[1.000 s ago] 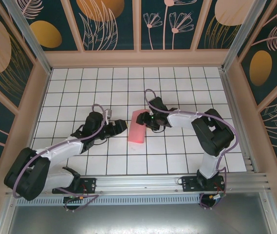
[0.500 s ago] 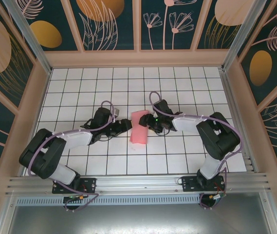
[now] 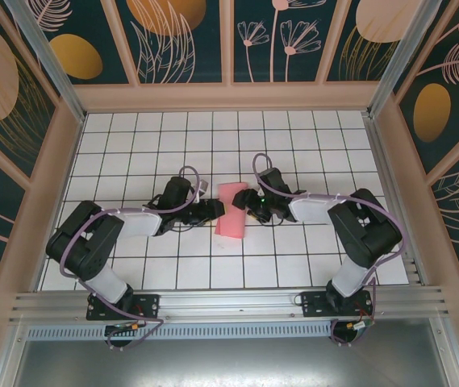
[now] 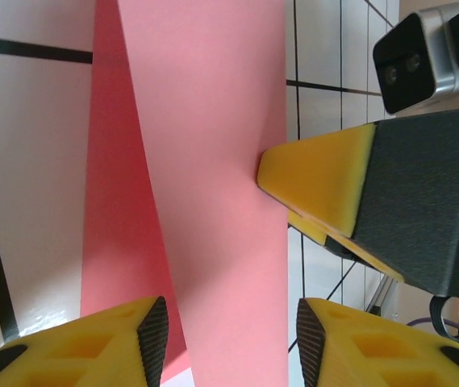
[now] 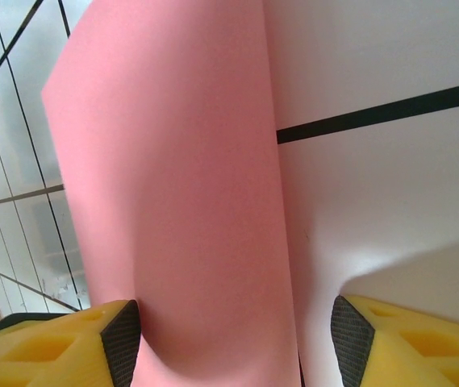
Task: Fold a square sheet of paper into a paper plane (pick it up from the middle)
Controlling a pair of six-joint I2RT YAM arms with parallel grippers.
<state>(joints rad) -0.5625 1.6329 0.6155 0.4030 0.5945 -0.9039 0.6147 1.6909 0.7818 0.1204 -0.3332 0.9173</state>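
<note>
Paper like this weighs almost nothing and has no stiffness of its own, so I expect it to bend, slide on the smooth tiles and crease wherever it is squeezed. The pink sheet (image 3: 231, 211) lies near the middle of the table (image 3: 132, 137), already folded into a long narrow strip, with one flap lifted off the layer below it. It sits directly between my two arms.

The left gripper (image 3: 206, 211) is at the strip's left edge. In the left wrist view its jaws stand partly apart with the raised flap running up between them, and I see no pinch on it. The right gripper (image 3: 249, 201) is at the opposite edge. Its jaws are spread wide around the sheet in its own view, and one of its fingers (image 4: 318, 181) touches the paper's edge.

I judge the best hold to be a light pinch on the raised flap near its free edge, midway along, since a hard squeeze would set a stray crease.
</note>
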